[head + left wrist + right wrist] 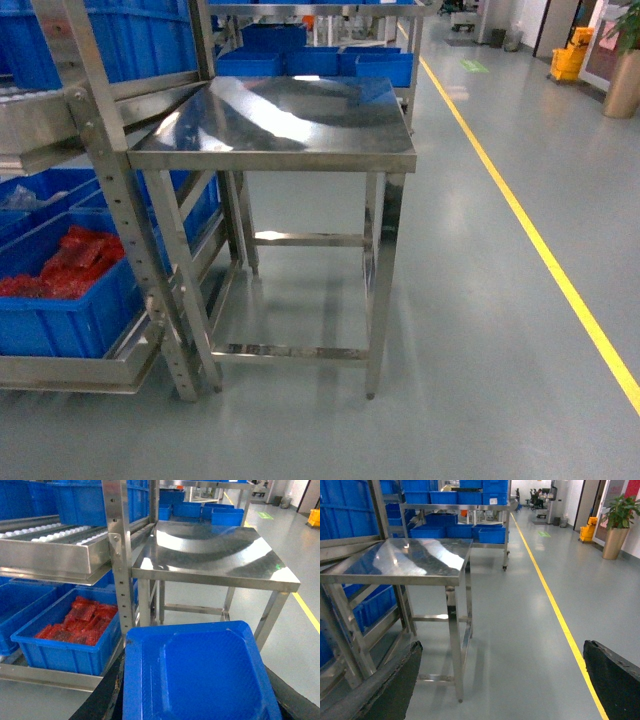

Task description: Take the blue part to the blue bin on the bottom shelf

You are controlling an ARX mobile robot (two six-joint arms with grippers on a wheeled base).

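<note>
The blue part [200,665], a shallow blue plastic tray, fills the bottom of the left wrist view. My left gripper [200,702] is shut on it, with a black finger showing on each side. Ahead on the left lies the bottom shelf [47,676], [60,373], a low steel rack level. On it a blue crate holds red bags [82,622], and to its left stands the blue bin [22,605], partly cut off. My right gripper [505,680] is open over bare floor. Neither gripper shows in the head view.
A small steel table [280,120] stands right of the rack, close to its perforated upright [130,230]. An upper roller shelf [55,555] overhangs the crates. More blue crates [350,65] sit behind the table. A yellow floor line [540,240] runs along the right.
</note>
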